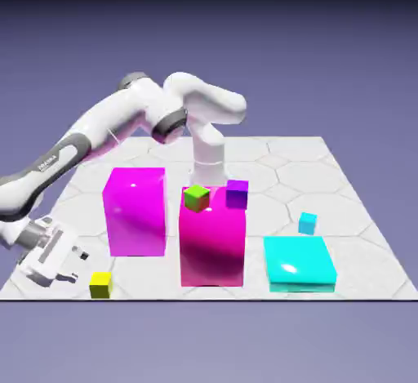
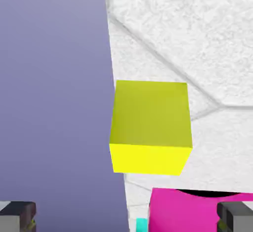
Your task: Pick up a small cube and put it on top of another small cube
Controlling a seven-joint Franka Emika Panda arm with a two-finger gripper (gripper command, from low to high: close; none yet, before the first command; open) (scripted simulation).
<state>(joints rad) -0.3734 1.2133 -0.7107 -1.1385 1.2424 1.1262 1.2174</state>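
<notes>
yellow cube [image 2: 150, 127] ahead of open fingers [image 2: 236, 216]

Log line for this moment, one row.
phase: approach | gripper: open, beside yellow cube, not touching | yellow cube: on table near edge | stack: not yet

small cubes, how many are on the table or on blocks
4: the yellow cube at the table's near edge by the gripper, the green cube atop a magenta block, the purple cube beside it, the small cyan cube right. Others may be hidden.

Pale hex-tiled table [image 1: 343, 202], plain blue-violet backdrop [image 1: 326, 46].
</notes>
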